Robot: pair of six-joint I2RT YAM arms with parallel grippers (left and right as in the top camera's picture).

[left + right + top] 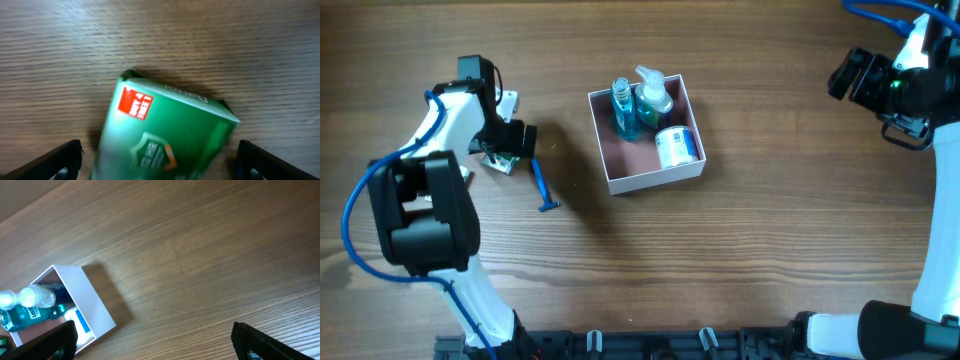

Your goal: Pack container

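Note:
The container (657, 180) is a square white box with a pink inside, in the middle of the table. It holds two blue bottles (623, 108) and a white-and-blue jar (676, 147). It also shows in the right wrist view (92, 304). My left gripper (508, 150) is open, its fingers on either side of a green carton (165, 135) that lies on the table; I see no contact. A blue razor (542, 187) lies just right of it. My right gripper (860, 78) is open and empty, high at the far right.
The wooden table (760, 260) carries nothing else in view but a pale box, partly hidden under the left arm. The left arm's base (547, 342) stands at the front left. A dark rail (650, 345) runs along the front edge.

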